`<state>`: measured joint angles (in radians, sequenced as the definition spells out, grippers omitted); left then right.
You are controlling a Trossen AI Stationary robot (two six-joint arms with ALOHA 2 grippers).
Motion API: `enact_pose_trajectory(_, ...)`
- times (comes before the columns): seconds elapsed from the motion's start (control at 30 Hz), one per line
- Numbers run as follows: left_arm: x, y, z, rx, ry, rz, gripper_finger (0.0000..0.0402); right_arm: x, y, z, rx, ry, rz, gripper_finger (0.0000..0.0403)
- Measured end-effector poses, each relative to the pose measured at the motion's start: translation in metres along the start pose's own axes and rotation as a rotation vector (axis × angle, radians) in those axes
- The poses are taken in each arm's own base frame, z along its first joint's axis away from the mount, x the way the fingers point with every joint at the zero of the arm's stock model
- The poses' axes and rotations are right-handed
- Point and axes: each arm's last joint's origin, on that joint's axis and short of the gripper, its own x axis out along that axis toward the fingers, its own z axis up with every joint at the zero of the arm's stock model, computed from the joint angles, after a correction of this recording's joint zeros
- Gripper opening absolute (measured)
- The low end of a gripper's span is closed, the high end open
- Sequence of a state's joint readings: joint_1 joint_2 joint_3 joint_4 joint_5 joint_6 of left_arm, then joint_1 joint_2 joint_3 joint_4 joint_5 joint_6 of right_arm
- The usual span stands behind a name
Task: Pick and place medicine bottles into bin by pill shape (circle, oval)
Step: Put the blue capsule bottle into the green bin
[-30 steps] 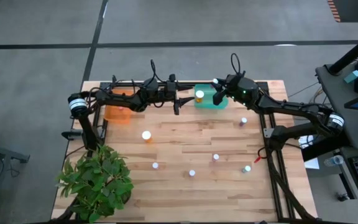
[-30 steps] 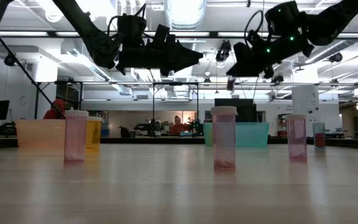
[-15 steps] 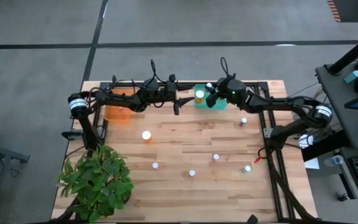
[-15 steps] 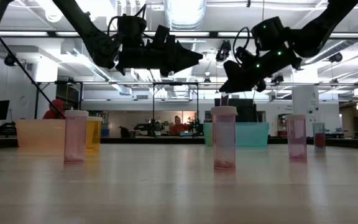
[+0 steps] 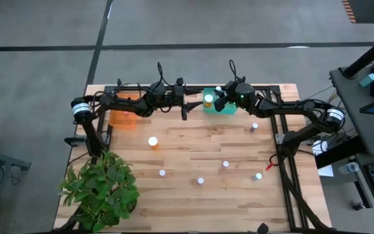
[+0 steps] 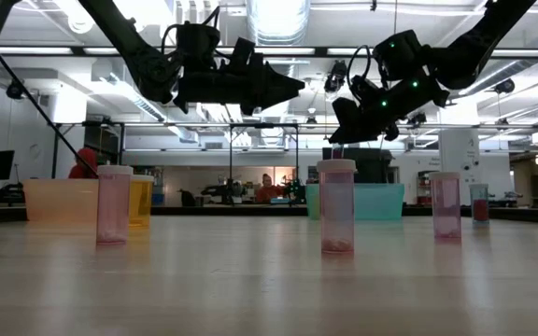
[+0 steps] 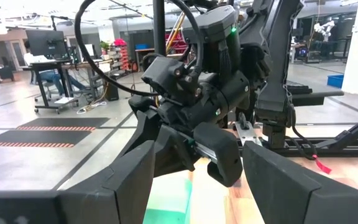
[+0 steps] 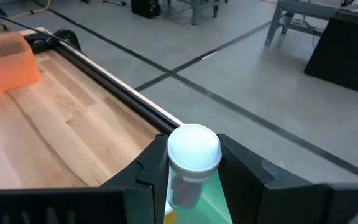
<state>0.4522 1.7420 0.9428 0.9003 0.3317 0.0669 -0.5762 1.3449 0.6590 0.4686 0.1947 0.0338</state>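
A: Green bin (image 5: 226, 106) first: your right gripper (image 5: 221, 99) hangs over its near-left part at the table's back edge, the arm stretched in from the right side with its elbow bent.

B: And the fingers?

A: In your right wrist view they are clamped on a medicine bottle (image 8: 191, 163), white cap up, with the green bin's inside just below it. One more bottle (image 5: 208, 100) sits at the bin's left end.

B: What about my left arm?

A: It reaches along the back edge from the left, level above the table, past the orange bin (image 5: 123, 118). Your left gripper (image 5: 186, 104) points at the right one; the two are near but apart. Its fingers (image 7: 135, 180) stand apart with nothing between them.

B: The other bottles?

A: Six stand loose on the wooden table (image 5: 187, 195): an orange-bodied one (image 5: 153, 142) left of centre, three (image 5: 200, 181) in a loose row toward the front, one (image 5: 258, 176) at front right, one (image 5: 254, 127) by the right arm.
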Motion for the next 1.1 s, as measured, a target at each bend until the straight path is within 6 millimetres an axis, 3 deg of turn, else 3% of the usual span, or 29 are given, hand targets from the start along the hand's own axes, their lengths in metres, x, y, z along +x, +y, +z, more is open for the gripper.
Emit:
enact_pose_trajectory(0.33, 0.000, 0.000, 0.000, -0.001, 0.000, 0.000, 0.0224, -0.008, -0.004, -0.002, -0.046, 0.085, -0.070, 0.0107)
enact_pose_trajectory(0.5, 0.000, 0.000, 0.000, -0.001, -0.001, 0.000, 0.0224, -0.010, -0.010, -0.015, -0.049, 0.139, -0.131, 0.0107)
enact_pose_trajectory(0.73, 0.000, 0.000, 0.000, -0.001, -0.002, 0.000, 0.0224, 0.003, -0.013, -0.039, -0.009, 0.166, -0.148, 0.0107)
enact_pose_trajectory(1.1, 0.000, 0.000, 0.000, -0.001, -0.002, 0.000, 0.0224, 0.016, -0.011, -0.053, 0.024, 0.196, -0.152, 0.0107)
